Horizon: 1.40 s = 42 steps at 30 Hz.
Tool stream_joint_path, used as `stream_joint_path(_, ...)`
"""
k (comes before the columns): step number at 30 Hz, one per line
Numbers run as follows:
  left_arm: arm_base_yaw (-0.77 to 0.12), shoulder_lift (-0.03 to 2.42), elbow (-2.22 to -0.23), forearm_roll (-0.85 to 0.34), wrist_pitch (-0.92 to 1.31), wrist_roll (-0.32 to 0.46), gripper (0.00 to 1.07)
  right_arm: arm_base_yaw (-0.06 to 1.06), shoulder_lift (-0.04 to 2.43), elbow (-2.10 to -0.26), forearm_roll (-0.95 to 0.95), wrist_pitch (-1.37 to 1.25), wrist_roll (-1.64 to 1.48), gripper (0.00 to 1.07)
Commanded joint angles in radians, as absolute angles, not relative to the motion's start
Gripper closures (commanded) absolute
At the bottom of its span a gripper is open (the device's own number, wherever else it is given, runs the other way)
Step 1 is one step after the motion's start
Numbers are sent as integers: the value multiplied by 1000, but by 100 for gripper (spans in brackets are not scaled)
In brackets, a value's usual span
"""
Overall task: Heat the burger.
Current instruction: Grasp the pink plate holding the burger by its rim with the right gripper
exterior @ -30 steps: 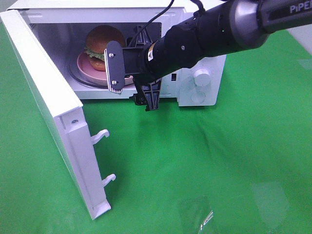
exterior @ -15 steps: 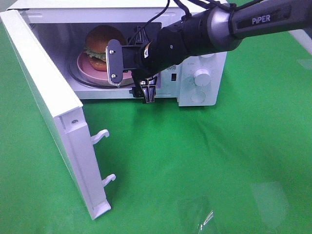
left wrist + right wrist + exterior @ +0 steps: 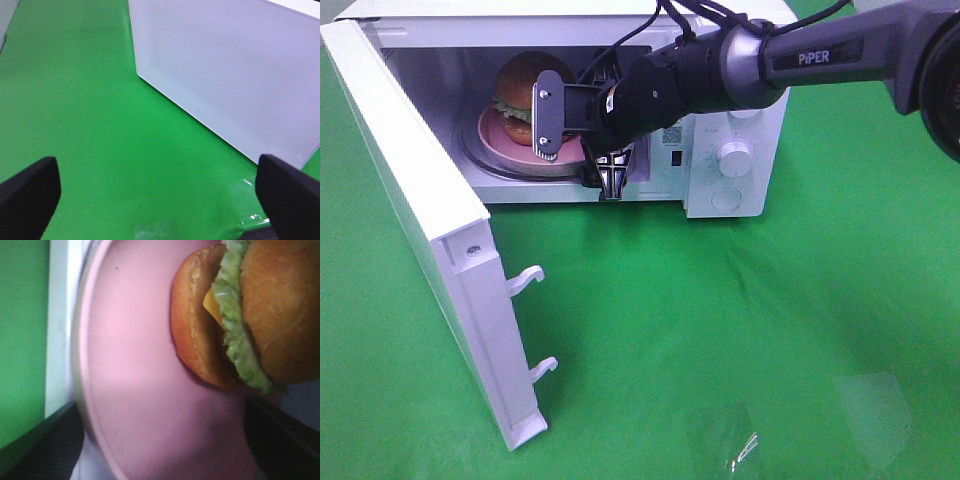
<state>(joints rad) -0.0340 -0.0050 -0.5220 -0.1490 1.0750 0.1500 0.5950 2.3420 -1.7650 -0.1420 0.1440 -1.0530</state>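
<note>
Sitting on its pink plate point(image 3: 500, 135) inside the open microwave point(image 3: 725, 175), the burger point(image 3: 525, 90) is just past the right gripper point(image 3: 582, 145), whose jaws are spread wide with nothing between them, probably lined up at the plate's rim. Left gripper point(image 3: 150, 192) hangs spread and empty beside the swung-out door point(image 3: 235, 75), looks like it's parked there for closing it.

Burger point(image 3: 525, 88) on pink plate point(image 3: 510, 150) inside the open microwave point(image 3: 725, 165) — right tool point(image 3: 578, 145) spread wide at its mouth.
</note>
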Motion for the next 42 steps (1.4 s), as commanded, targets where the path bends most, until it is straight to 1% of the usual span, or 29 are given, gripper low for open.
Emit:
stream_joint_path(1, -28, -11, -518, -149, 1070, 146, 9, 596, 2363, -1794, -113, 148, -1033, 25)
stream_joint_path(11, -28, -11, -518, -149, 1070, 146, 9, 618, 2398, -1816, -88, 141, -1034, 27)
stream_joint_path(15, -28, -11, -518, -149, 1070, 146, 9, 630, 2400, -1816, -64, 142, -1034, 31)
stream_joint_path(22, -28, -11, -518, -149, 1070, 146, 9, 654, 2400, -1816, -46, 145, -1034, 32)
stream_joint_path(23, -28, -11, -518, -149, 1070, 146, 9, 654, 2400, -1816, -41, 145, -1034, 34)
stream_joint_path(24, -28, -11, -518, -149, 1070, 146, 9, 654, 2400, -1816, -41, 145, -1034, 34)
stream_joint_path(25, -28, -11, -518, -149, 1070, 146, 9, 664, 2400, -1816, -40, 146, -1034, 41)
stream_joint_path(26, -28, -11, -518, -149, 1070, 146, 9, 664, 2400, -1816, -40, 146, -1034, 41)
stream_joint_path(27, -28, -11, -518, -149, 1070, 146, 9, 664, 2400, -1816, -39, 146, -1033, 49)
stream_joint_path(28, -28, -11, -518, -149, 1070, 146, 9, 664, 2400, -1816, -39, 146, -1033, 49)
stream_joint_path(29, -28, -11, -518, -149, 1070, 146, 9, 664, 2400, -1816, -24, 145, -1028, 63)
stream_joint_path(30, -28, -11, -518, -149, 1070, 146, 9, 664, 2400, -1816, 6, 144, -1020, 75)
stream_joint_path(31, -28, -11, -518, -149, 1070, 146, 9, 664, 2400, -1816, 6, 144, -1020, 75)
stream_joint_path(32, -28, -11, -518, -149, 1070, 146, 9, 664, 2400, -1816, 15, 142, -1016, 79)
stream_joint_path(33, -28, -11, -518, -149, 1070, 146, 9, 664, 2400, -1816, 15, 142, -1016, 79)
stream_joint_path(34, -28, -11, -518, -149, 1070, 146, 9, 664, 2400, -1816, 24, 137, -1012, 84)
stream_joint_path(35, -28, -11, -518, -149, 1070, 146, 9, 664, 2400, -1816, 24, 137, -1012, 84)
stream_joint_path(36, -28, -11, -518, -149, 1070, 146, 9, 664, 2400, -1816, 36, 132, -990, 80)
stream_joint_path(37, -28, -11, -518, -149, 1070, 146, 9, 664, 2400, -1816, 36, 132, -990, 80)
stream_joint_path(38, -28, -11, -518, -149, 1070, 146, 9, 662, 2400, -1816, 37, 121, -976, 72)
stream_joint_path(39, -28, -11, -518, -149, 1070, 146, 9, 662, 2400, -1816, 37, 121, -976, 72)
stream_joint_path(40, -28, -11, -518, -149, 1070, 146, 9, 662, 2400, -1816, 37, 115, -977, 68)
stream_joint_path(42, -28, -11, -518, -149, 1070, 146, 9, 662, 2400, -1816, 37, 108, -977, 68)
